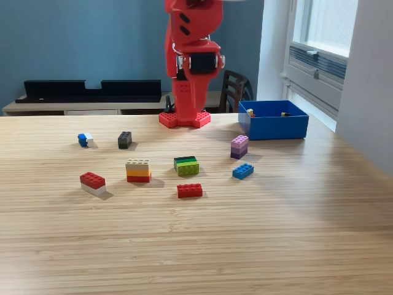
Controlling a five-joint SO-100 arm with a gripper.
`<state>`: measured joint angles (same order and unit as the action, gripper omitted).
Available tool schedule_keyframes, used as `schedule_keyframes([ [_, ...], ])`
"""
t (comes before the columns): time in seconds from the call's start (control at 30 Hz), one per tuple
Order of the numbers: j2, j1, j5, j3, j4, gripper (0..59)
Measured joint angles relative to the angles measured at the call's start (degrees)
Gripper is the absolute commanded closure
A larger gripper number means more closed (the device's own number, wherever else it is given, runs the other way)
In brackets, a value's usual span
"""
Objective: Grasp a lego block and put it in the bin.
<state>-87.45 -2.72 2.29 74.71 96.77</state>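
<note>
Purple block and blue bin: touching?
Apart. The exterior view shows bare table between the purple block and the blue bin.

- The bin (274, 125), an open-topped blue rectangular box with low walls, is sitting upright on the surface at the exterior view's right, with two small pieces lying inside.
- A purple stack (239, 147) is standing just in front of the bin, with a blue block (242, 171) lying nearer the camera.
- A green stack (186, 166), a red block (190, 190) and a cream, yellow and red stack (138, 171) are sitting mid-surface.
- A red-and-white block (93, 183), a dark block (124, 140) and a blue-and-white piece (84, 139) are lying toward the exterior view's left.
</note>
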Motion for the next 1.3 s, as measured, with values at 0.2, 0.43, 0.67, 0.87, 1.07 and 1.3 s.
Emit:
schedule_keyframes([
  [0.2, -0.1, 5.0, -0.2, -0.3, 0.0, 58.5],
  [0.43, -0.1, 14.2, -0.1, -0.3, 0.0, 58.5],
  [0.67, -0.1, 17.9, 0.1, -0.6, 0.0, 58.5],
  [0.87, -0.1, 19.8, 0.6, -0.9, 0.0, 58.5],
  [1.07, -0.1, 21.5, 1.6, -0.9, 0.0, 58.5],
  [1.3, -0.1, 25.8, 4.0, -0.9, 0.0, 58.5],
])
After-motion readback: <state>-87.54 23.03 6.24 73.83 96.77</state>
